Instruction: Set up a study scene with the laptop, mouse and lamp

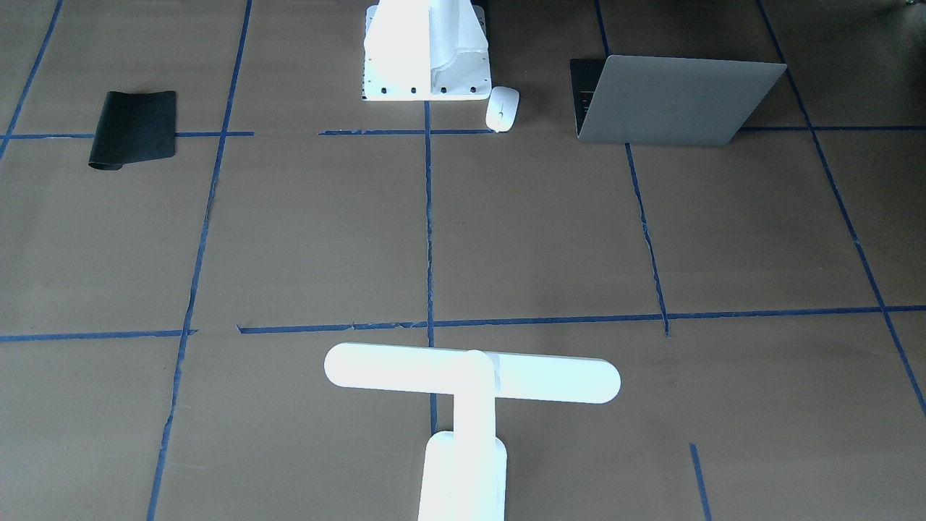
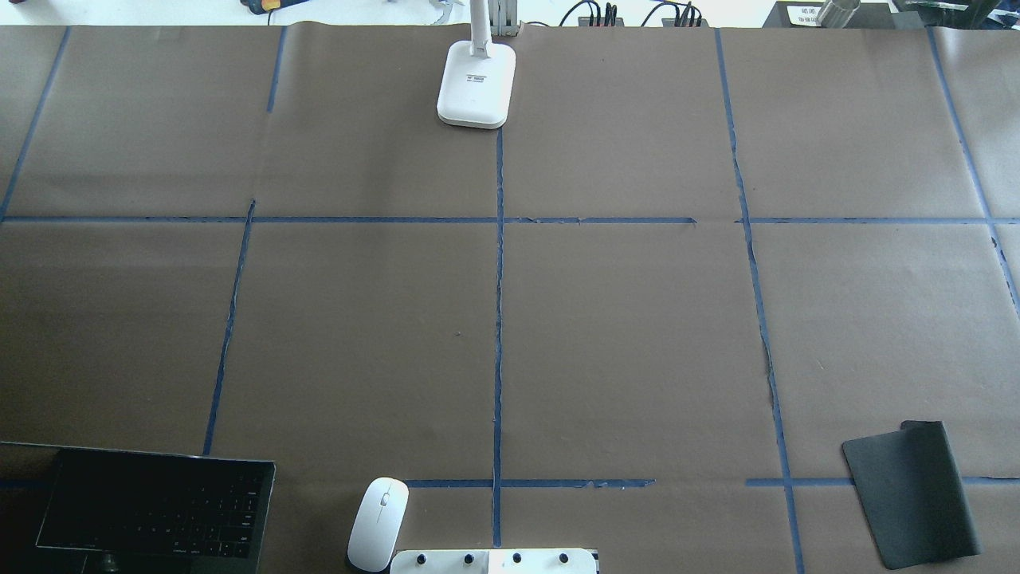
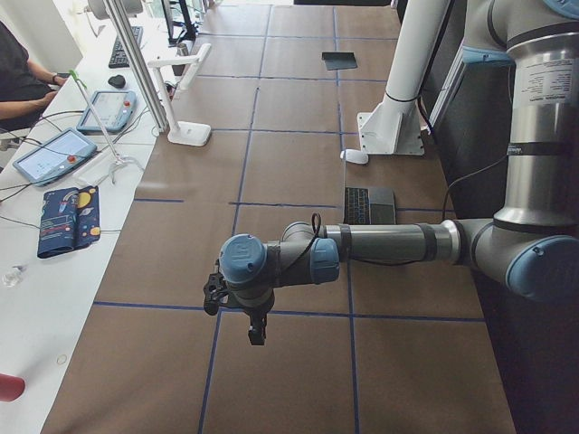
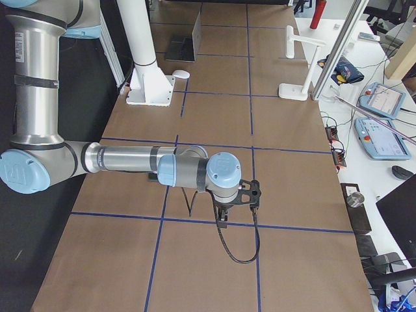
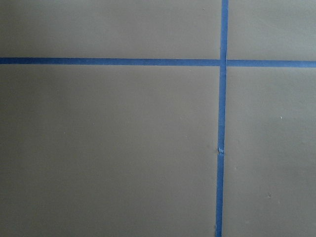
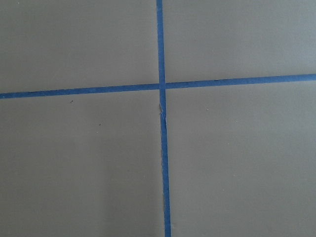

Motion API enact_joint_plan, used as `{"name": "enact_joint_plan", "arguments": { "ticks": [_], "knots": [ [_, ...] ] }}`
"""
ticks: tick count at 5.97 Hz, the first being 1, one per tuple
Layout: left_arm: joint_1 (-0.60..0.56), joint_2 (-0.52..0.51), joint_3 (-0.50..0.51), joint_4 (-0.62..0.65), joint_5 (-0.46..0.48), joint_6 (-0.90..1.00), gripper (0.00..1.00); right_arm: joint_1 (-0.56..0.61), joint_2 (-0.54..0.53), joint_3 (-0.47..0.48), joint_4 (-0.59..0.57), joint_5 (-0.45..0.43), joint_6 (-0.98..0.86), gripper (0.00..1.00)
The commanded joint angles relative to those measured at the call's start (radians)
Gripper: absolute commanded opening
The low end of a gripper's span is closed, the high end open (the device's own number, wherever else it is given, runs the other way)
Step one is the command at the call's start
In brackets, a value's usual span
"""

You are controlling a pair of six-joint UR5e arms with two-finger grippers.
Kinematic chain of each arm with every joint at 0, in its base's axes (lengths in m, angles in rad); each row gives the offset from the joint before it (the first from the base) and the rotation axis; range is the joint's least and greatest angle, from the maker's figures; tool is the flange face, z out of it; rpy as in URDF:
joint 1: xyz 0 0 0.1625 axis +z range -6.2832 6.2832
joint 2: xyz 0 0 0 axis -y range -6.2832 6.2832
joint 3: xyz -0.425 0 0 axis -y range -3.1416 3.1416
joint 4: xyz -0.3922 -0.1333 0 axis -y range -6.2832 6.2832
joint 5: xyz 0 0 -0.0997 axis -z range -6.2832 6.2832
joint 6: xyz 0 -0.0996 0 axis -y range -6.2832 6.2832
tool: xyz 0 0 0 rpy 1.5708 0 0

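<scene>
The grey laptop (image 1: 673,101) stands open at the table's near-robot edge on my left side; its dark keys show in the overhead view (image 2: 151,510). The white mouse (image 1: 502,108) lies beside it, next to the pedestal, and shows in the overhead view (image 2: 378,522). The white T-shaped lamp (image 1: 470,376) stands upright at the far edge, centre; its base shows in the overhead view (image 2: 476,84). My left gripper (image 3: 256,334) and right gripper (image 4: 221,218) hang over bare paper toward the table's ends, far from all three. I cannot tell if they are open or shut.
A black soft mat (image 2: 912,494) lies near the robot on my right side. The white boxy pedestal (image 1: 427,51) stands at the centre of the near-robot edge. Brown paper with blue tape lines (image 5: 222,148) covers the table. Operators' tablets (image 3: 54,154) lie beyond the far edge.
</scene>
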Motion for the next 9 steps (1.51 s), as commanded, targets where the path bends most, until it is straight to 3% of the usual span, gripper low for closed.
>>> {"name": "enact_joint_plan", "arguments": {
  "ticks": [1,4,5,7,9],
  "knots": [
    [0.0,-0.004,-0.049,0.007,0.003,-0.044,1.0,0.0,0.0,0.0,0.001,0.0,-0.002,1.0],
    [0.011,0.028,-0.265,0.118,0.001,-0.309,1.0,-0.002,0.008,0.0,0.0,0.002,0.002,1.0],
    [0.062,0.059,-0.385,0.184,0.001,-0.412,1.0,-0.003,0.008,0.0,0.0,0.003,0.003,1.0],
    [0.154,0.148,-0.568,0.191,0.0,-0.625,1.0,-0.003,0.008,-0.002,0.0,0.005,0.002,1.0],
    [0.245,0.177,-0.672,0.185,-0.003,-0.861,1.0,-0.003,0.008,-0.002,0.0,0.005,0.003,1.0]
  ]
}}
